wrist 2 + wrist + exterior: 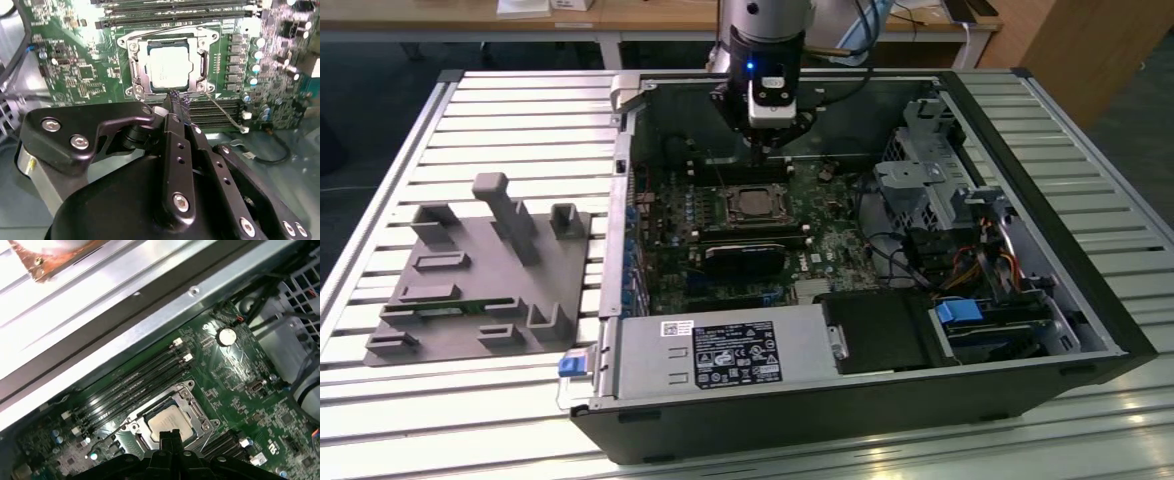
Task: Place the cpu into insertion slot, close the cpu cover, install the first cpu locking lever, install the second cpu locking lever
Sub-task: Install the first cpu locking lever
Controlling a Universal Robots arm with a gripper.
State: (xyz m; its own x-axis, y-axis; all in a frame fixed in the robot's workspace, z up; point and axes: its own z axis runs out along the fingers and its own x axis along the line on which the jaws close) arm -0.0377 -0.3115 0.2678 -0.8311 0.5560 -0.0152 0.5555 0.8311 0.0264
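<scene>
Your black gripper (175, 98) had its fingers pressed together, tips at the edge of the thin square metal cpu cover (134, 70). It framed the silver-grey square cpu (168, 67), seated in the dark-framed insertion slot (144, 60).

cpu (169, 67): 1 | cpu cover (134, 68): 1 | gripper (174, 100): 1 | computer case (854, 420): 1 | grey fixture (480, 270): 1
</scene>
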